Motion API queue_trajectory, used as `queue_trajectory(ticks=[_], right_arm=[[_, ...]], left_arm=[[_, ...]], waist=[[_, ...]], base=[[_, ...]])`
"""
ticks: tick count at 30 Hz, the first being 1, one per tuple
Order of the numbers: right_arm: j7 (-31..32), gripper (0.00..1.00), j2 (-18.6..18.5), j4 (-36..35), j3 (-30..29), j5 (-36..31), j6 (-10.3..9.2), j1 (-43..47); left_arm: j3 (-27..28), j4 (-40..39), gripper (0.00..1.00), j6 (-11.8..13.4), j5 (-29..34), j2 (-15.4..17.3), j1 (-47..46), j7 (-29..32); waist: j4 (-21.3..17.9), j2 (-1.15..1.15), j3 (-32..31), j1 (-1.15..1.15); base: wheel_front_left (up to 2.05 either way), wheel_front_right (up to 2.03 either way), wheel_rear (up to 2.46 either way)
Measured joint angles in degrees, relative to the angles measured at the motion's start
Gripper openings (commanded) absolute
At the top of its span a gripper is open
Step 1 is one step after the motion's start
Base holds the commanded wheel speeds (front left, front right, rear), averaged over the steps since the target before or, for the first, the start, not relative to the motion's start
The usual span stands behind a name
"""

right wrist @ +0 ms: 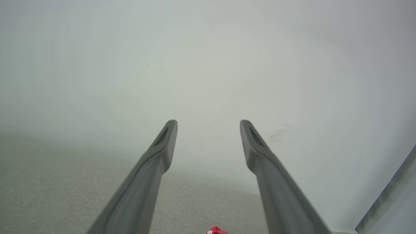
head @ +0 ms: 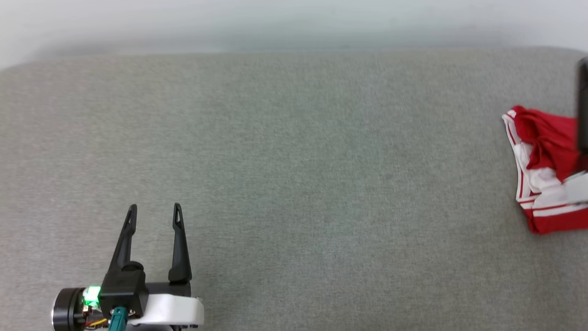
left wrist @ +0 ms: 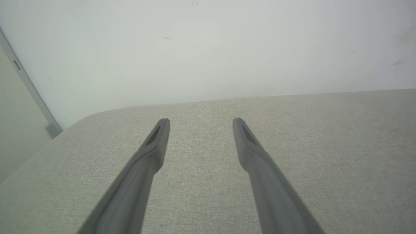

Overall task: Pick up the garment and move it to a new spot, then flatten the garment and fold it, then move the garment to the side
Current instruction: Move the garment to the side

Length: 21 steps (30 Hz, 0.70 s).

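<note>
The garment [head: 546,170], red with white sleeves and striped trim, lies bunched on the grey table [head: 294,151] at the far right edge of the head view. One dark finger [head: 582,105] of my right arm stands over it, and a pale part of that arm crosses its lower half. In the right wrist view my right gripper [right wrist: 208,125] is open and holds nothing; a red scrap of the garment [right wrist: 215,230] peeks in below the fingers. My left gripper [head: 155,209] rests open at the lower left, far from the garment, with bare table between its fingers [left wrist: 201,122].
A pale wall [head: 294,23] runs behind the table's far edge. The table's rounded far-left corner [left wrist: 84,118] shows in the left wrist view, with a grey vertical strip [left wrist: 29,87] on the wall beside it.
</note>
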Motion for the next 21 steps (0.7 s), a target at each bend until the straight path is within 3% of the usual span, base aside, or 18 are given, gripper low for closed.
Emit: queue_trajectory(ticks=[7,12,21], right_arm=[[-5.95,1.0,7.34,-1.45,3.97,-2.25,0.01,8.1],[-6.86,1.0,11.85,-1.65,5.16,-2.87,0.01,14.96],[-9.47,1.0,16.16,-0.96,4.38,-2.66,0.0,25.36]], left_arm=[[-0.02,1.29,1.0,-0.62,0.01,-0.18,1.98,0.0],[-0.09,2.15,1.0,-1.11,0.08,-0.3,3.26,0.0],[0.23,3.42,1.0,-2.48,-0.71,-0.63,5.2,0.0]], waist=[[2.07,0.0,-4.32,0.0],[3.22,0.0,-6.72,0.0],[3.45,0.0,-10.42,0.0]], base=[[0.0,0.0,0.0],[0.0,0.0,0.0],[0.0,0.0,0.0]])
